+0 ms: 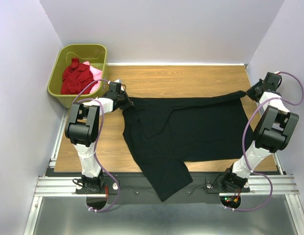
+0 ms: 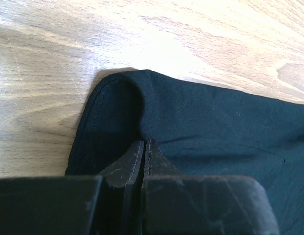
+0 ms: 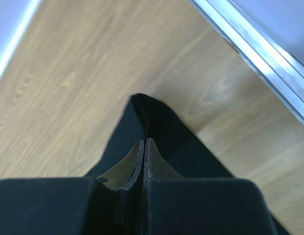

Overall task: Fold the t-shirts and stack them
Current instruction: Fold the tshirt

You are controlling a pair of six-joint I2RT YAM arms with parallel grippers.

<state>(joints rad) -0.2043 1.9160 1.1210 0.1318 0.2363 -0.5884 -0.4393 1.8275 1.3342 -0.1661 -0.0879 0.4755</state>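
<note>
A large black t-shirt (image 1: 186, 129) lies spread across the wooden table, one sleeve hanging over the near edge. My left gripper (image 1: 126, 101) is shut on the black t-shirt's far left corner; in the left wrist view (image 2: 144, 142) the jaws pinch the cloth (image 2: 201, 117) by its hem. My right gripper (image 1: 250, 93) is shut on the shirt's far right corner; in the right wrist view (image 3: 144, 142) the jaws pinch a black cloth point (image 3: 152, 112). A dark red shirt (image 1: 76, 76) and a pink shirt (image 1: 95, 72) lie crumpled in the basket.
An olive-green plastic basket (image 1: 61, 61) stands on the far left corner of the table. Bare wood (image 1: 181, 81) lies beyond the shirt. A metal rail (image 3: 260, 58) edges the table at the right. Walls close in on three sides.
</note>
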